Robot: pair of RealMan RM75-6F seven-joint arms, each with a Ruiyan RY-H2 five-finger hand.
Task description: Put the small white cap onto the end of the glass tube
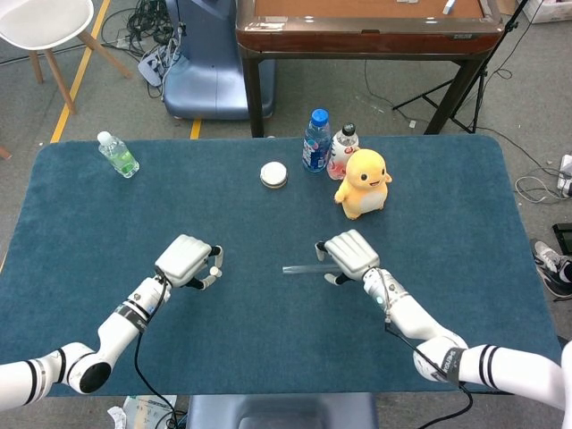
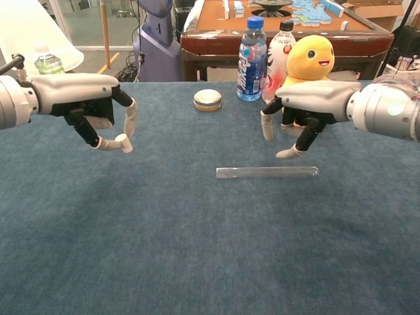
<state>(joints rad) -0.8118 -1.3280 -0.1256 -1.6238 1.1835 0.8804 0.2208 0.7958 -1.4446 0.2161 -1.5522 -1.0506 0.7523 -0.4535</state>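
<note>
Two hands above blue counter (image 1: 80,223): left hand (image 2: 98,115) pinching small white cap (image 2: 121,138). Right hand (image 2: 295,118) partly open over glass tube (image 2: 266,172).

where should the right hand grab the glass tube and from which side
Probably mid-length, from above. The glass tube lies flat on the blue table, long axis left to right, so fingers pinch across its width. That keeps its ends free for the cap in the left hand.
</note>
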